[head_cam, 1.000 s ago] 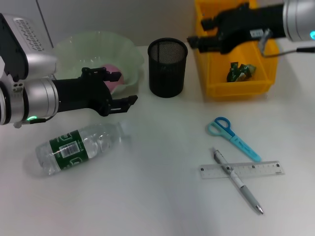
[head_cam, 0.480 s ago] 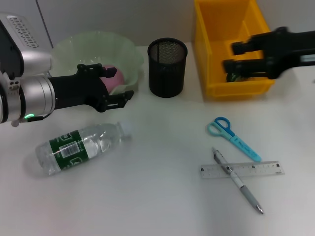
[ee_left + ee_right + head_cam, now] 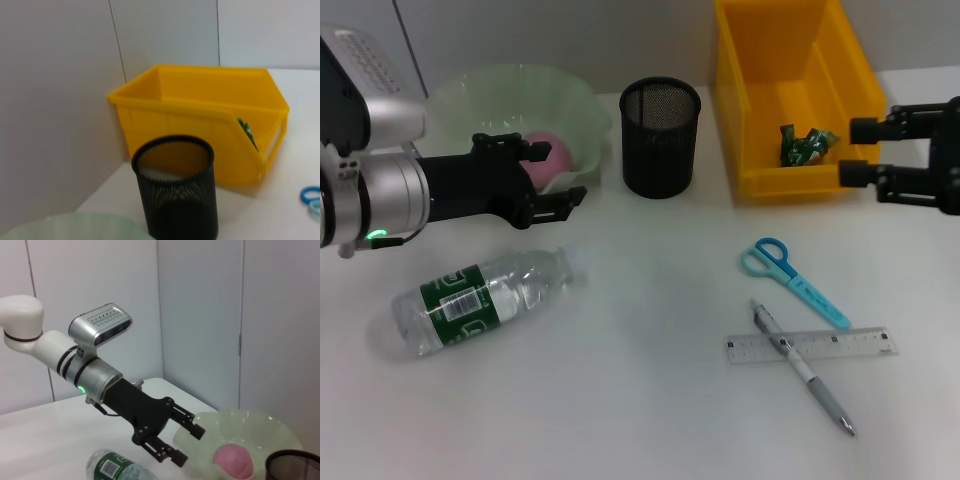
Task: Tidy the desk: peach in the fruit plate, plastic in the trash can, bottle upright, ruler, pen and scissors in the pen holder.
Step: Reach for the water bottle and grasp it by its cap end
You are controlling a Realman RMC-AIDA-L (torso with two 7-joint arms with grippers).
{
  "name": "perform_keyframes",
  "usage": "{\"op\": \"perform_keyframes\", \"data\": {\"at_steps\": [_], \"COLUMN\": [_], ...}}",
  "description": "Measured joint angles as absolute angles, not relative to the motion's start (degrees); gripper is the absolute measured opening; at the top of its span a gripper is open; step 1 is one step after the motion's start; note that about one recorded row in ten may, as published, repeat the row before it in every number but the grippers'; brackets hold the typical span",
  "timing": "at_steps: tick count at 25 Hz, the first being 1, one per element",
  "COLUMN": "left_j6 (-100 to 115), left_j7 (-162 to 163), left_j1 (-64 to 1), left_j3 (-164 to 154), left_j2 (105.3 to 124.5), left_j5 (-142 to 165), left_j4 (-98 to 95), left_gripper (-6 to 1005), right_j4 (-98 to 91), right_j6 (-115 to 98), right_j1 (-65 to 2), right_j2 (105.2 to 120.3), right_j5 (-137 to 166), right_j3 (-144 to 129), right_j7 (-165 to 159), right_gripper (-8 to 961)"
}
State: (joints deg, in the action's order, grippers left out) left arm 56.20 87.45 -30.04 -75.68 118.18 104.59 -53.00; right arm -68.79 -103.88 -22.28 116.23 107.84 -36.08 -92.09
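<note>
peach: sits in the pale green fruit plate, so that item looks done
plastic: green wrapper lies on the floor of the yellow trash can, looks done too
bottle: lying on its side on the desk, cap end toward the middle of the desk, label up; not yet upright
left gripper: hangs above the near rim of the fruit plate, just behind the bottle, not touching it; fingers apart and holding nothing, seen clearly in the right wrist view
right gripper: at the right edge of the desk beside the trash can's near right corner, fingers part open, nothing between them, clear of the bin
scissors: flat on the desk, right of centre, blue handles toward the bin
pen: flat, lying across the ruler, the two touching where they cross
pen holder: black mesh cup between plate and bin, upright, nothing seen inside in the left wrist view
step in hand: my read is bottle next, with the left arm closest to it; right arm looks free for the stationery
next move needs: left gripper down and over the bottle body, fingers straddling it across its width, then tip it onto its base; clear round plastic may roll or slip, so grip near the label
after that: scissors, pen, ruler into the holder; pen should come off the ruler first since it lies on top
</note>
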Motion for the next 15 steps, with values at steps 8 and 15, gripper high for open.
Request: {"op": "perform_keyframes", "data": {"at_steps": [8, 15], "left_j6": [64.33, 70.52], "left_j7": [103.14, 114.43], "left_j1": [-29.63, -33.06], "left_j3": [-75.94, -79.96], "left_j2": [118.31, 118.47], "left_j5": [121.86, 133.72], "left_j4": [-65.15, -68.52], "left_gripper": [708, 707], "right_j4": [-64.89, -63.74], "right_j6": [-103.55, -103.3], "right_j1": [-23.71, -25.28], "right_j2": [114.26, 113.36], "right_j5": [107.78, 107.98], "right_j3": [-33.83, -33.59], "right_j7": [-92.3, -92.82], "right_gripper": [520, 520]}}
